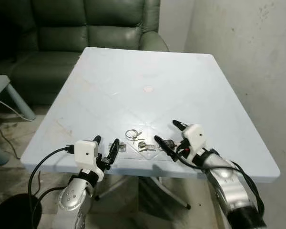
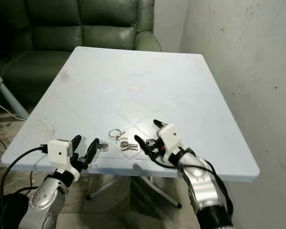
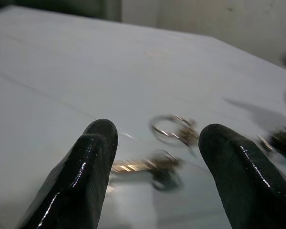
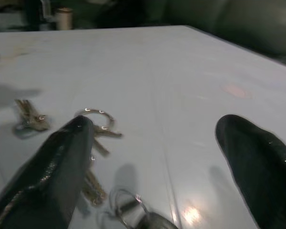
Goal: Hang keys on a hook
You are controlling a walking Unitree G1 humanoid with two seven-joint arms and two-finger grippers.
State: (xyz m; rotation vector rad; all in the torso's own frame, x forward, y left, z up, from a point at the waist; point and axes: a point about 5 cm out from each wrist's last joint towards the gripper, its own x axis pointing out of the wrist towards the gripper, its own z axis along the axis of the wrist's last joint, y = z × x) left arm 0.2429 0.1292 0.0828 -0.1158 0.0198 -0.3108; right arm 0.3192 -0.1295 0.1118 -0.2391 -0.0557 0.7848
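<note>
Two grippers wait open at the near edge of the table [image 1: 133, 67], with the keys between them.

We see the left gripper [image 1: 106, 149] low at the near edge, fingers spread and holding nothing. Our right gripper [image 1: 168, 133] sits just right of the keys [image 1: 139, 140], its fingers [image 4: 62, 162] wide apart and empty. The keys lie flat on the table near the middle of that edge, rings and blades spread loosely, with one small bunch [image 1: 122, 148] nearer the left gripper. Behind the far edge stands a green sofa [image 1: 86, 28].
</note>
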